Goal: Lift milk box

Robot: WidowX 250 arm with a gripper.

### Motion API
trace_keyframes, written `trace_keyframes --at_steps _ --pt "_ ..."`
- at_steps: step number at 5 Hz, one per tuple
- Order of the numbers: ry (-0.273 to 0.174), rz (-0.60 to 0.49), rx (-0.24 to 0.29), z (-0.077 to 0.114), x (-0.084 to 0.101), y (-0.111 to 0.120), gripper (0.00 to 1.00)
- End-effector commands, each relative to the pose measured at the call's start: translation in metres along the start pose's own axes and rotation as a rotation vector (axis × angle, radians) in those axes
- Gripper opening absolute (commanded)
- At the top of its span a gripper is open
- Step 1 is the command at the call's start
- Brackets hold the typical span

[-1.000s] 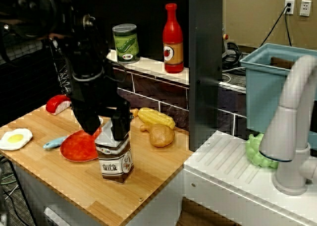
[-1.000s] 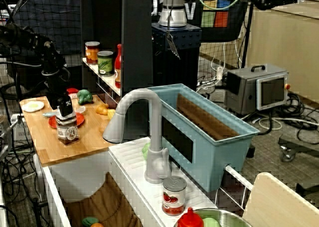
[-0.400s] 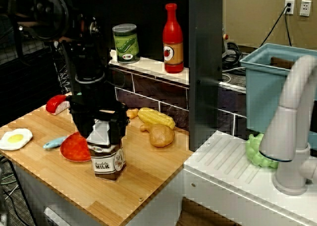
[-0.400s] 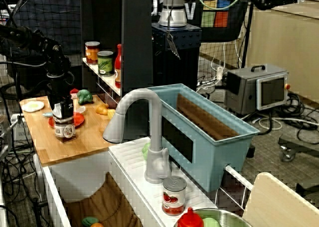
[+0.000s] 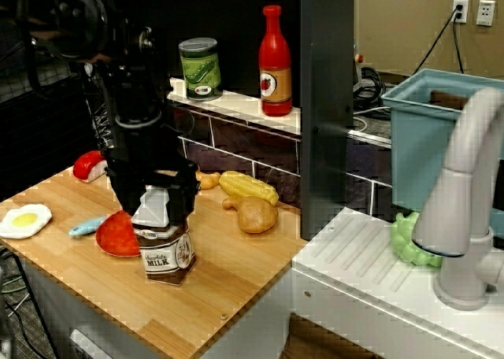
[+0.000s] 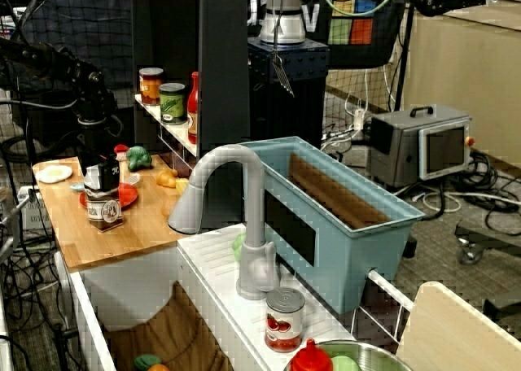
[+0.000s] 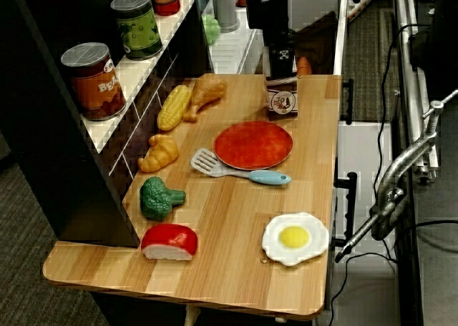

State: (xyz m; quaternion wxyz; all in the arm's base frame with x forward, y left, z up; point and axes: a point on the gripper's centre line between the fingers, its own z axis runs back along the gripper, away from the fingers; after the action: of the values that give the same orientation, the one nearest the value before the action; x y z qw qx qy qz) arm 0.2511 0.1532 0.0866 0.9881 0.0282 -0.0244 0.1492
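The milk box (image 5: 163, 249) is a brown carton with a grey gabled top and a "MILK" label. It stands upright near the front edge of the wooden board (image 5: 236, 272), beside the red plate (image 5: 116, 235). My black gripper (image 5: 155, 192) comes straight down over it, shut on the milk box, with one finger on each side of the gable. I cannot tell whether the base touches the board. The side view shows the milk box (image 6: 102, 211) under the gripper (image 6: 102, 176). In the top view the milk box (image 7: 281, 94) sits below the gripper (image 7: 279, 51).
On the board lie a fried egg (image 7: 295, 236), a spatula (image 7: 240, 170), broccoli (image 7: 159, 197), corn (image 5: 248, 187) and a drumstick (image 5: 256, 214). A green can (image 5: 199, 68) and a red bottle (image 5: 275, 61) stand on the back shelf. Right of the board are a faucet (image 5: 465, 201) and a blue bin (image 5: 441, 138).
The gripper closed around the carton's gable. The carton stayed upright and shifted left with the gripper, toward the plate.
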Motion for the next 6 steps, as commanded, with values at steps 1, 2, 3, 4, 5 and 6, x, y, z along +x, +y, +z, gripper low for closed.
trace_keyframes --at_steps 1,2,3,4,5,6 --pt "-0.05 -0.019 0.023 0.008 0.0 -0.001 1.0" --pt "-0.047 -0.014 0.026 0.007 -0.001 -0.001 1.0" --pt "-0.056 -0.007 0.034 0.008 -0.002 -0.001 0.0" --pt "-0.058 -0.016 0.034 0.01 -0.002 -0.002 0.0" --pt "-0.058 -0.012 0.027 0.012 -0.001 -0.001 0.0" --pt "-0.058 -0.009 0.017 0.018 0.0 -0.001 0.0"
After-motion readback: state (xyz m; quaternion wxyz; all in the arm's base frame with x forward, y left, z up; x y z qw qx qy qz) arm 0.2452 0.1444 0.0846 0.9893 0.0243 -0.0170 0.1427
